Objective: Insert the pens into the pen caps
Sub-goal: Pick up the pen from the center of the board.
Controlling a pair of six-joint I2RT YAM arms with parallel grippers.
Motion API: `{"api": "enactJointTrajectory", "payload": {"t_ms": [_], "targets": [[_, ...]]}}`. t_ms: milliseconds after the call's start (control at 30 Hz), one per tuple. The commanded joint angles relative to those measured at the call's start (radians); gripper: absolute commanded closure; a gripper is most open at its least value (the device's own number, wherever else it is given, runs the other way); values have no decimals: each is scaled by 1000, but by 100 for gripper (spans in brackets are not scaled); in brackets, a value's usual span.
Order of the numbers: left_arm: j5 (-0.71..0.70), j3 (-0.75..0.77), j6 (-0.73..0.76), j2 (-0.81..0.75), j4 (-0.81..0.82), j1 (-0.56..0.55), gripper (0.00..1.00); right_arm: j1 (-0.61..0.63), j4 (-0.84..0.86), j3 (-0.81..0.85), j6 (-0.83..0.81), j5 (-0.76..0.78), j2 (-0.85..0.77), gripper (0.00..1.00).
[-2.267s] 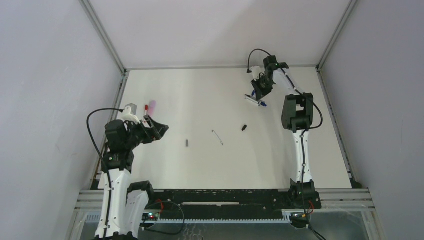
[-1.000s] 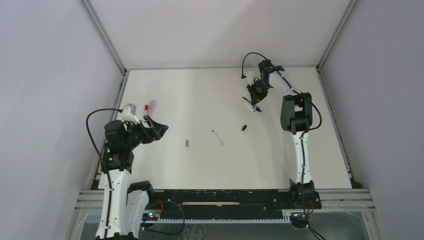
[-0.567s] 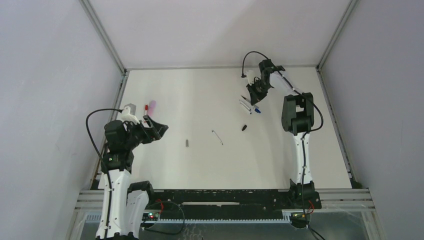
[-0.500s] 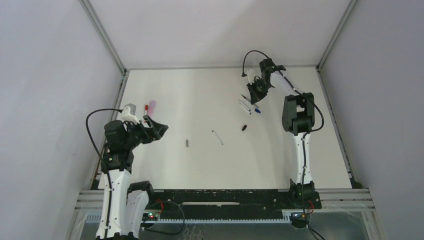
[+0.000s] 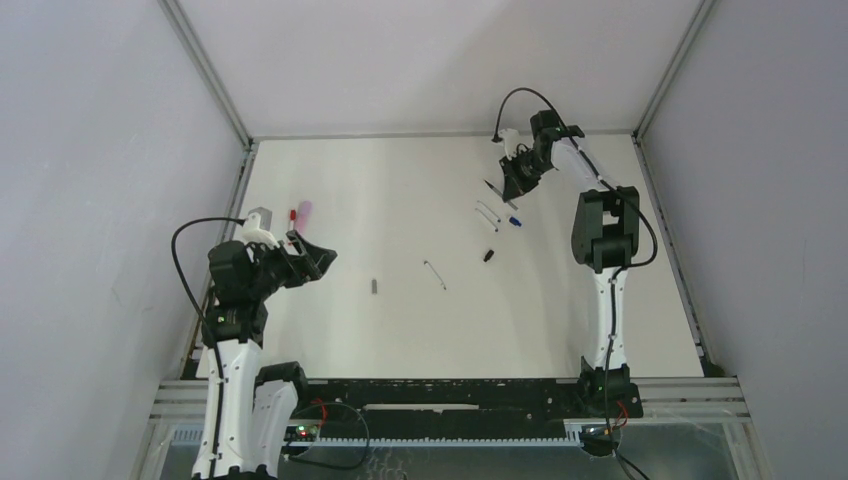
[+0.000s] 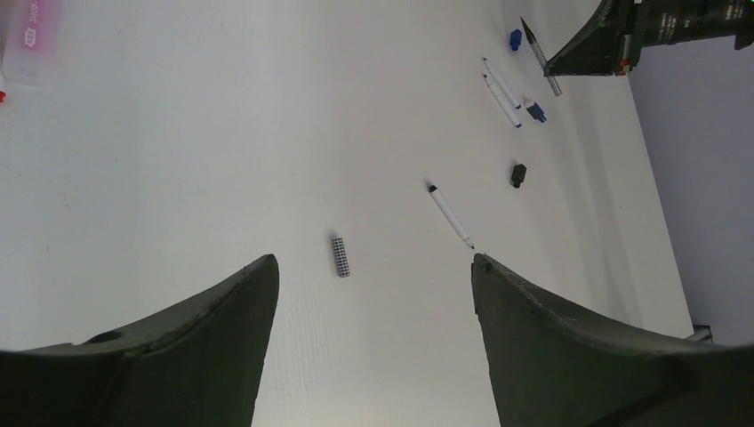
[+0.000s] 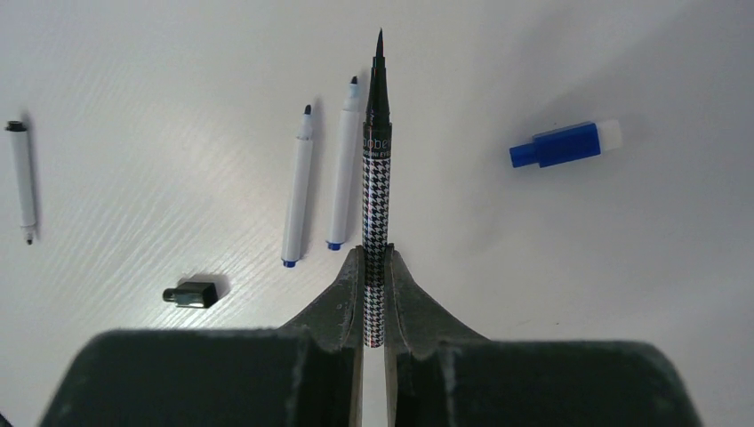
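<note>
**Checked pen clamped in the right gripper**

At the far right of the tabletop (image 5: 400,170), a black-and-white checked pen (image 7: 376,178) is clamped between the almost closed fingers of the right gripper (image 7: 375,260). It is gripped by its back end, and its dark pointed tip is directed out sideways from the fingers. Just to the left of it in the right wrist view, two white pens (image 7: 298,187) are laid side by side on the tabletop, uncapped. A blue cap (image 7: 565,144) is seen apart on the other side. A black cap (image 5: 489,255) is found a little nearer, and a thin white pen (image 5: 434,273) lies near the middle. A short checked cap (image 6: 340,256) is laid to the left of that. A pink marker (image 5: 304,211) is set at the far left. The left gripper (image 6: 373,262) is held wide apart with nothing in it, near the left edge of the tabletop.
</note>
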Motion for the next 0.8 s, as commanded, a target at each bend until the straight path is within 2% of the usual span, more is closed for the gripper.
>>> {"api": "enactJointTrajectory", "payload": {"t_ms": [0, 333, 567, 667, 767], "targets": [[33, -11, -2, -15, 41, 12, 17, -12, 13, -25, 26, -77, -103, 98], [48, -13, -7, -32, 52, 19, 17, -31, 84, -178, 64, -174, -233, 98], [83, -20, -21, -69, 84, 22, 15, -67, 155, -300, 128, -298, -317, 98], [160, -54, -88, -94, 180, 22, 14, -79, 184, -370, 160, -360, -369, 98], [226, -134, -266, -119, 370, 14, 14, -77, 196, -450, 174, -419, -433, 98]]}}
